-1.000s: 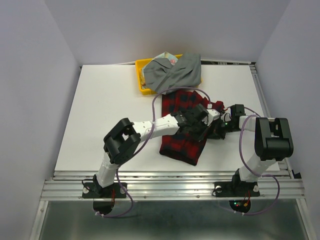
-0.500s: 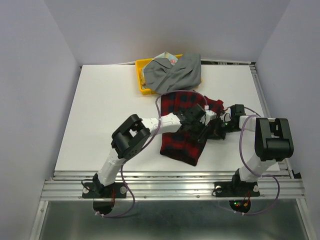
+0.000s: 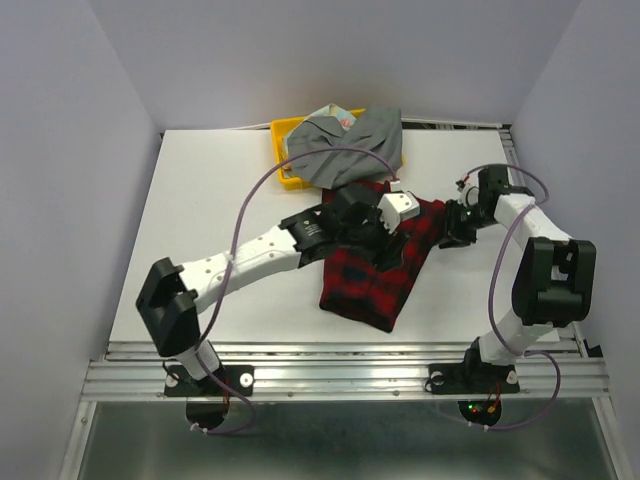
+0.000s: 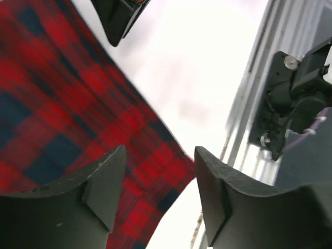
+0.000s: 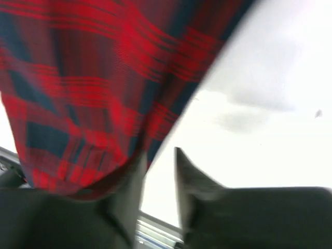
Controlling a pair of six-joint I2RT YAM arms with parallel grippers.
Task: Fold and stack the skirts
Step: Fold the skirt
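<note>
The red-and-black plaid skirt [image 3: 372, 272] lies folded on the white table, just in front of the tray. My left gripper [image 3: 384, 243] hovers over its upper part, open, with nothing between its fingers [image 4: 106, 179]; the plaid skirt [image 4: 57, 98] shows below. My right gripper [image 3: 452, 226] is at the skirt's right corner, jaws slightly open and empty, with the plaid skirt [image 5: 88, 83] beside its left finger. The grey skirt [image 3: 352, 150] is draped over the yellow tray [image 3: 284, 135]. A bit of the floral skirt [image 3: 338, 114] peeks out behind it.
The tray stands at the table's back middle. A metal rail [image 3: 515, 170] runs along the right edge, with grey walls on both sides. The left arm's purple cable [image 3: 262, 185] loops over the table. The right arm's base [image 4: 293, 101] shows in the left wrist view.
Both grippers have opened and let go of the plaid skirt. The left arm has stretched out and its wrist has risen toward the tray. The right gripper has pulled back to the right.
</note>
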